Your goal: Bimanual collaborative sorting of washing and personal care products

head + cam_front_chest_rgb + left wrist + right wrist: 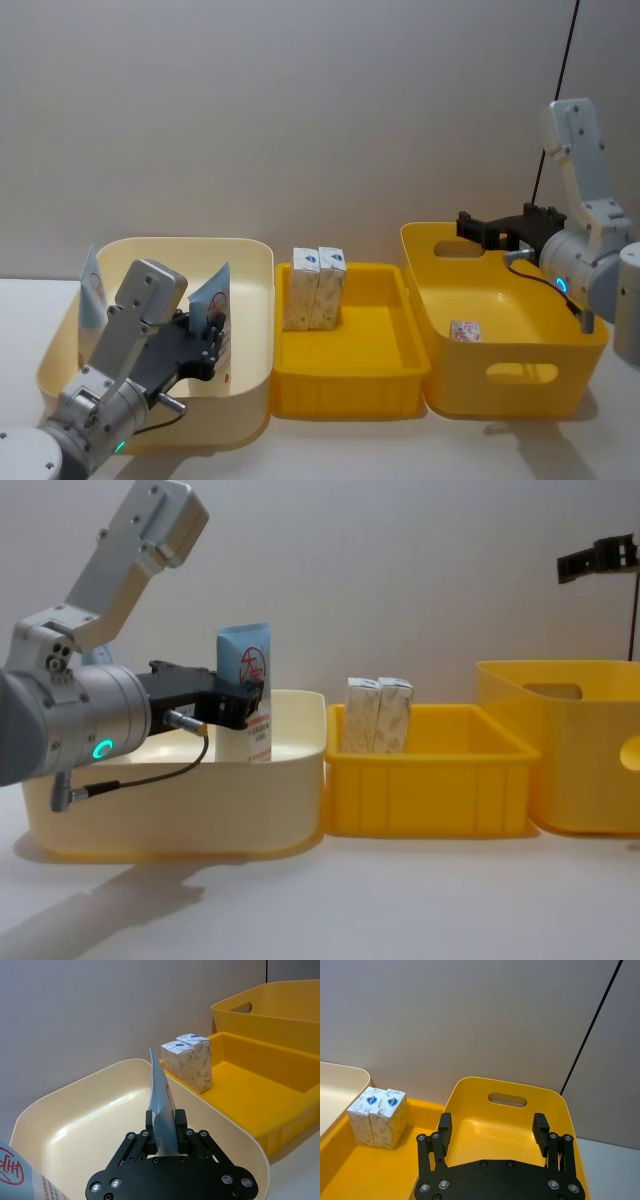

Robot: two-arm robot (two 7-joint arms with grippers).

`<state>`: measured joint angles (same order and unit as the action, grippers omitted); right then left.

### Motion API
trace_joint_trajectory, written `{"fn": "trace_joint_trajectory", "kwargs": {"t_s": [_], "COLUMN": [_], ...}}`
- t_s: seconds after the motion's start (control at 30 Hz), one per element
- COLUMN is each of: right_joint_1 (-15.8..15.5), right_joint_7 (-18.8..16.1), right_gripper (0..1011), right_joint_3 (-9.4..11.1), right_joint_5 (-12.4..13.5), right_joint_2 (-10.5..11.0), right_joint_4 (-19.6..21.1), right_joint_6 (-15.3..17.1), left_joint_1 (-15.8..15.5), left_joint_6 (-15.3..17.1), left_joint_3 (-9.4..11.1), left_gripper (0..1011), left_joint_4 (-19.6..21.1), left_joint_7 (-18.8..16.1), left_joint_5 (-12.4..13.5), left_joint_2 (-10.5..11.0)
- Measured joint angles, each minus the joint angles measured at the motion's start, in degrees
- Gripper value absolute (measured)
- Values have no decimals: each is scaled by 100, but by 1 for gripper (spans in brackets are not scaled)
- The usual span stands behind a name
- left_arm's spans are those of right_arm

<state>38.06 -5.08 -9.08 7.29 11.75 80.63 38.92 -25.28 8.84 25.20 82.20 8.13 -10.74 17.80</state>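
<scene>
My left gripper is shut on a light-blue squeeze tube with a red logo, held upright with its flat end up inside the cream bin. The wrist view has the tube clamped between the fingers. Another blue tube leans in the bin's far left corner. Two beige-patterned cartons stand side by side in the middle yellow tray. A small white carton with red print lies in the right yellow bin. My right gripper hovers open and empty above that bin's back rim.
The three containers stand side by side, nearly touching, against a plain grey wall. White table surface runs along the front of them. A black cable hangs behind my right arm.
</scene>
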Motion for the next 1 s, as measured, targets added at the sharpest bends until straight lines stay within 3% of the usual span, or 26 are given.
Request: {"fn": "trace_joint_trajectory", "kwargs": {"t_s": [0.6, 1.0], "right_joint_1": [0, 0], "right_joint_7": [0, 0], "right_gripper": [1001, 1001], "right_joint_3": [0, 0], "right_joint_5": [0, 0], "right_joint_2": [0, 0], "right_joint_4": [0, 0], "right_joint_6": [0, 0], "left_joint_1": [-5, -83], "left_joint_6": [-39, -274], "left_joint_3": [-27, -112], "left_gripper": [218, 216], "left_joint_4": [26, 55], "left_joint_7": [19, 138], "left_joint_5": [30, 0], "left_joint_2": [4, -54]}}
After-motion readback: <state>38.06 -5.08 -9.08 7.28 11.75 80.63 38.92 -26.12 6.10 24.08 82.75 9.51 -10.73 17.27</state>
